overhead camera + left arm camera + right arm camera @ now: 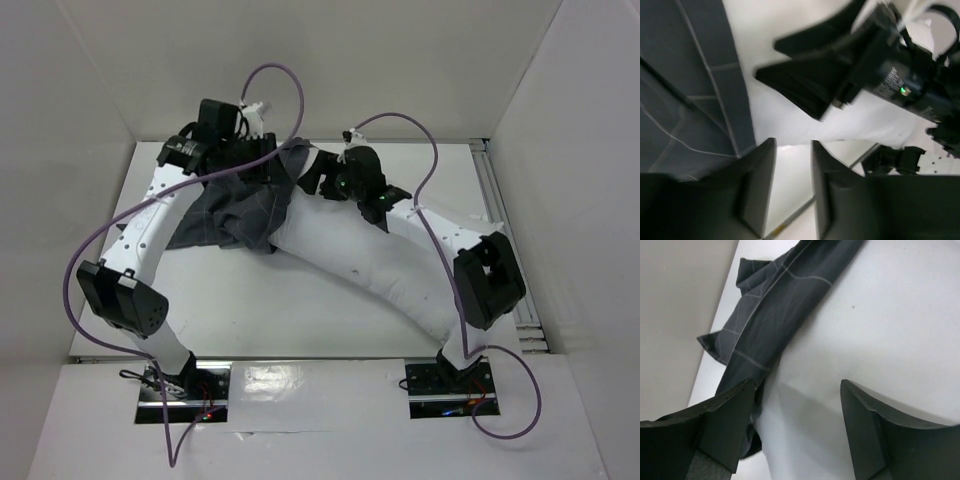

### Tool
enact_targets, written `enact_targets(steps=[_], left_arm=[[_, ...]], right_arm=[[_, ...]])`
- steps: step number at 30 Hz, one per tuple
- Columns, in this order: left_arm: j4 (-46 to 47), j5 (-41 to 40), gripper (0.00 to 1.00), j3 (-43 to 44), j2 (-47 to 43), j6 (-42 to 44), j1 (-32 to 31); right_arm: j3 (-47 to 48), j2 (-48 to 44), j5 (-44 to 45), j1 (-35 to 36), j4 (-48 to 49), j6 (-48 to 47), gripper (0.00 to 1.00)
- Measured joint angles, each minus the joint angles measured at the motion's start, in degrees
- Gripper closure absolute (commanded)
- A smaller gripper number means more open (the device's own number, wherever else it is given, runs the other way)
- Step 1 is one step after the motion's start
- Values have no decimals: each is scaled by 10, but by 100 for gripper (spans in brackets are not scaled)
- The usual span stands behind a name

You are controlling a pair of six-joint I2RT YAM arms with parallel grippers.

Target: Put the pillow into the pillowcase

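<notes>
The white pillow (350, 262) lies slanting from the table's middle toward the near right. Its far end sits inside the crumpled dark grey checked pillowcase (235, 205). My left gripper (262, 152) hovers at the pillowcase's far edge. In the left wrist view its fingers (792, 150) stand apart with nothing between them, pillowcase (685, 85) to the left and pillow (785, 55) beyond. My right gripper (322, 180) is at the pillowcase mouth. In the right wrist view it (797, 387) is open over the pillow (880, 325), its left finger beside the pillowcase hem (775, 305).
White walls close in the table at the back (330, 70) and on both sides. A metal rail (492, 200) runs along the right edge. Purple cables (285, 75) loop above both arms. The right arm's body (895, 75) shows in the left wrist view.
</notes>
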Motion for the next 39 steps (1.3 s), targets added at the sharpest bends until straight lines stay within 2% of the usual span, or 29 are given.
enact_targets(steps=[2, 3, 4, 7, 14, 19, 24, 30, 34, 37, 38, 39], left_arm=[[2, 5, 56, 30, 14, 9, 18], [4, 4, 37, 44, 24, 10, 27], [6, 3, 26, 57, 37, 9, 35], [4, -12, 11, 101, 89, 2, 54], [5, -82, 12, 237, 257, -9, 62], [8, -94, 27, 296, 331, -21, 60], [23, -90, 41, 303, 345, -33, 56], [44, -94, 43, 306, 345, -34, 45], [49, -95, 53, 306, 345, -33, 34], [51, -95, 76, 306, 346, -35, 27], [54, -94, 92, 306, 346, -33, 25], [56, -94, 100, 306, 346, -38, 24]], right_arm=[[1, -17, 1, 3, -22, -13, 22], [4, -24, 2, 4, -42, -20, 22], [6, -31, 5, 5, -59, -27, 22], [10, -50, 24, 5, -109, -44, 21], [47, -90, 128, 6, -240, -84, 11], [88, -94, 188, -1, -313, -111, 7], [90, -94, 215, -17, -364, -124, 6], [66, -107, 222, -40, -389, -125, 6], [47, -120, 221, -47, -400, -125, 6], [35, -132, 217, -51, -401, -123, 6], [31, -136, 215, -52, -400, -123, 7], [28, -139, 213, -52, -401, -122, 8]])
